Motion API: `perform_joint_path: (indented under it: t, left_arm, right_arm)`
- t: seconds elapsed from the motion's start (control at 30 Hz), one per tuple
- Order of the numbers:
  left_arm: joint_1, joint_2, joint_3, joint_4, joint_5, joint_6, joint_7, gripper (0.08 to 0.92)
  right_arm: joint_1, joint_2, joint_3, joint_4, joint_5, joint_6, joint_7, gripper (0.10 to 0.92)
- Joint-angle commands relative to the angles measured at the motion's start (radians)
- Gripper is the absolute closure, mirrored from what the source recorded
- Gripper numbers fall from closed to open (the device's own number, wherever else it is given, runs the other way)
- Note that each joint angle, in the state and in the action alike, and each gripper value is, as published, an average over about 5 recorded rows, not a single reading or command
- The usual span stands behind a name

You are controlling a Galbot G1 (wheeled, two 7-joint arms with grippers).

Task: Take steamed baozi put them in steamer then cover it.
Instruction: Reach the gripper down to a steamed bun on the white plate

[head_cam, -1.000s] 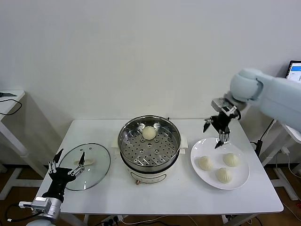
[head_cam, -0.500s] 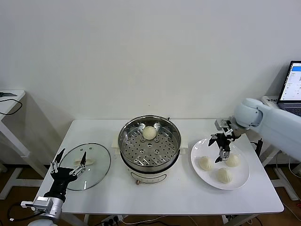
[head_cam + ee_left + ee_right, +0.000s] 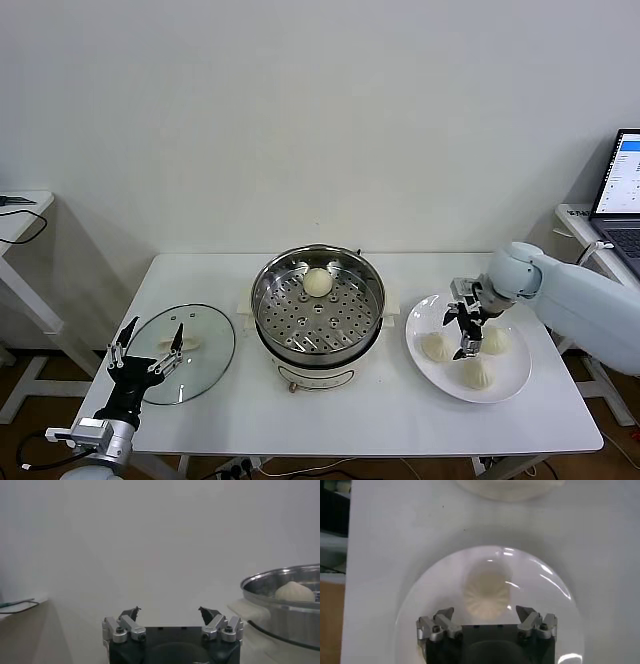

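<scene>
The steamer (image 3: 318,312) stands mid-table with one baozi (image 3: 317,282) on its perforated tray. Three more baozi (image 3: 435,346) (image 3: 492,340) (image 3: 475,372) lie on a white plate (image 3: 515,372) to the right. My right gripper (image 3: 465,327) is open and empty, low over the plate between the buns. In the right wrist view it (image 3: 485,615) straddles one baozi (image 3: 486,590) lying just beyond the fingertips. The glass cover (image 3: 210,350) lies flat at the table's left. My left gripper (image 3: 145,355) is open and parked over the cover's near edge; it also shows in the left wrist view (image 3: 169,613), with the steamer (image 3: 280,587) off to one side.
A laptop (image 3: 625,190) sits on a stand at the far right. A small side table (image 3: 20,215) stands at the far left. A white wall rises behind the table. The white table surface (image 3: 330,410) runs in front of the steamer.
My right gripper has come down and inward from above the table's far right edge to just over the plate of buns. The left arm and all buns have not moved.
</scene>
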Motion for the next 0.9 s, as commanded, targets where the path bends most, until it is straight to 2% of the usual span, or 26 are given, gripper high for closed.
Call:
perform_joint_path:
  t: [0.03,0.63,0.9]
  left_arm:
    - [-0.001,-0.001,0.0,0.005,0.001,-0.001,0.0,0.177]
    - [-0.001,-0.001,0.001,0.013,0.001,-0.004,0.0,0.177]
    - [-0.001,-0.001,0.002,0.013,0.001,-0.005,-0.001,0.177]
  right_arm:
    - [-0.05,0.019,0.034,-0.024,-0.026,-0.001,0.016,0.203]
    - [-0.07,0.04,0.061,-0.03,-0.042,0.008,0.017,0.203]
    - [-0.07,0.045,0.065,-0.032,-0.048,0.01,0.014,0.265]
